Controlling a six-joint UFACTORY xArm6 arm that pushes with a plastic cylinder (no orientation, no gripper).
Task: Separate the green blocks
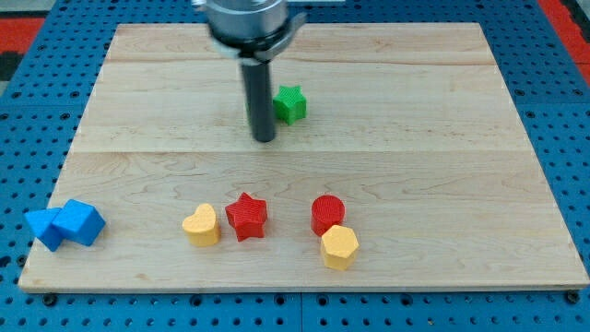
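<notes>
A: Nearest the view's bottom edge sits the yellow hexagonal block (pixel 339 246), touching the red cylinder (pixel 327 213) just above it. Left of these, the red star (pixel 246 216) and yellow heart (pixel 201 225) stand side by side — close, perhaps touching. Two blue blocks (pixel 64 224) press together at the board's (pixel 461 184) lower left corner.

B: And the task's blocks?

A: Only one green block shows clearly — a green star (pixel 290 103), in the upper middle. A second green block is mostly hidden behind the rod; a sliver of it shows at the rod's left edge.

B: Tool state?

A: A bare rod — nothing to open or clench, nothing grasped. The tip (pixel 265 139) rests on the board just left of the star and slightly below it; touching or a hair apart cannot be told.

B: Why there?

A: Judgement: from that side, a push would send the star toward the view's right, away from whatever lies left.
</notes>
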